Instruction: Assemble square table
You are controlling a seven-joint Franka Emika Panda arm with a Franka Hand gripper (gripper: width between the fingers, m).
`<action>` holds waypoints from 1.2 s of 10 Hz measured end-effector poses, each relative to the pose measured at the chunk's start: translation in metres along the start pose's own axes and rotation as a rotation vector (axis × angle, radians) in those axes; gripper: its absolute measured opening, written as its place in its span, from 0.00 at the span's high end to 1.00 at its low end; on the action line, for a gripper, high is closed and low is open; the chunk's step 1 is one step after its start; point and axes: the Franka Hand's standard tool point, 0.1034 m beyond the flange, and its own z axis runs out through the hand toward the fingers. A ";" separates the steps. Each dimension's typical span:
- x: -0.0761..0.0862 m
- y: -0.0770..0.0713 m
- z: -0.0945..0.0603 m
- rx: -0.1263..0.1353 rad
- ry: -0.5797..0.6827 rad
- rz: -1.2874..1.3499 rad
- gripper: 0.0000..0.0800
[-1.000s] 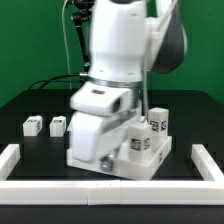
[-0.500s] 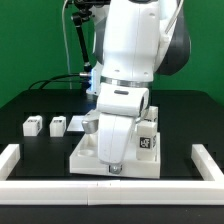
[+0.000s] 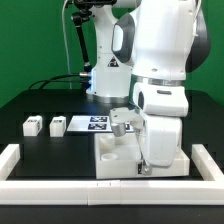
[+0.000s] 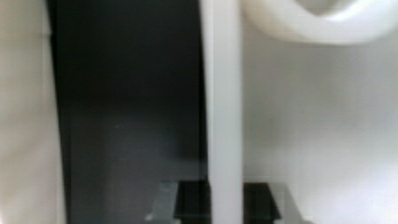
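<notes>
The white square table top [image 3: 112, 155] lies on the black table in front of the arm. My gripper [image 3: 143, 167] points down at the top's right part. In the wrist view my gripper [image 4: 226, 192] has a dark finger [image 4: 192, 202] on each side of the top's raised rim [image 4: 219, 90] and is shut on it. A round corner hole [image 4: 334, 18] shows beside the rim. Two loose white legs [image 3: 32, 126] [image 3: 57, 126] lie at the exterior view's left.
The marker board [image 3: 92, 124] lies flat behind the table top. A long white rail [image 3: 60, 188] runs along the front edge with upright ends at both sides. The arm's bulky body hides the top's right side.
The arm has swung to the exterior view's right. The table top has shifted right with it, and the legs standing on its right side are now hidden behind the arm.
</notes>
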 end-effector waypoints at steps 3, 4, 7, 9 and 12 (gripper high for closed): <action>-0.003 0.001 0.001 -0.011 -0.021 -0.165 0.93; 0.010 0.003 0.001 -0.050 -0.026 -0.246 0.93; 0.042 0.010 -0.003 -0.096 -0.061 -0.515 0.93; 0.036 0.005 0.000 -0.074 -0.072 -0.603 0.93; 0.031 -0.001 0.003 -0.048 -0.087 -0.753 0.93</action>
